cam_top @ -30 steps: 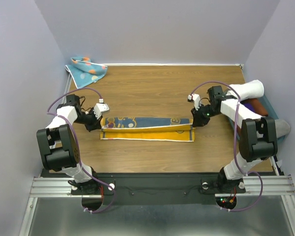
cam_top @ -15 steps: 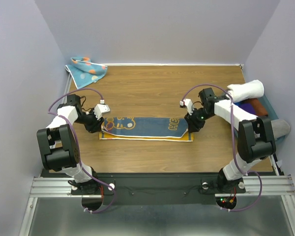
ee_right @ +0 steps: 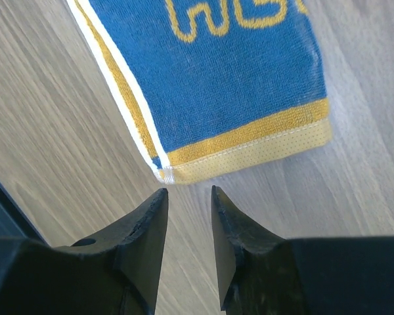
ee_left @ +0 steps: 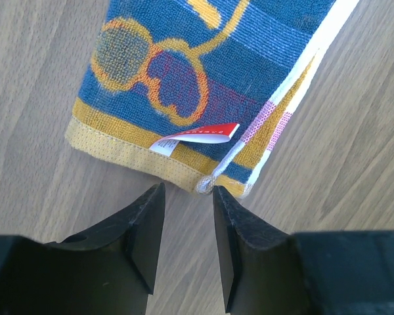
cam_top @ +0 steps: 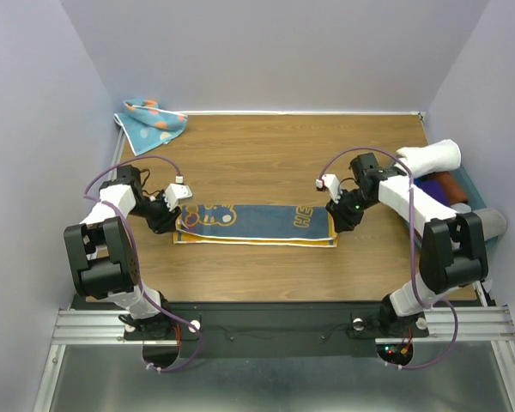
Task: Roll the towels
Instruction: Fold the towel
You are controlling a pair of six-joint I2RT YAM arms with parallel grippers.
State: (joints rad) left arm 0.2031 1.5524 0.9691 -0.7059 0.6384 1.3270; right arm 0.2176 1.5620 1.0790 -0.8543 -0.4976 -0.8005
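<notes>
The mustard-yellow towel (cam_top: pixel 256 223) with its navy printed face up lies folded in a long strip across the table's middle. My left gripper (cam_top: pixel 167 219) is open and empty just off its left end; in the left wrist view the towel's corner (ee_left: pixel 203 98) with a red tag lies right ahead of my fingertips (ee_left: pixel 187 188). My right gripper (cam_top: pixel 341 219) is open and empty just off the right end; in the right wrist view the towel's corner (ee_right: pixel 230 98) lies just beyond my gripper (ee_right: pixel 189 190). The light blue dotted towel (cam_top: pixel 150 123) lies crumpled at the back left corner.
A rolled white towel (cam_top: pixel 431 158) and dark cloths (cam_top: pixel 451 184) sit in a bin at the table's right edge. Grey walls close the back and sides.
The raised upper layer of the yellow towel has been laid flat, navy face up. Both grippers have let go of it and backed slightly off the ends.
</notes>
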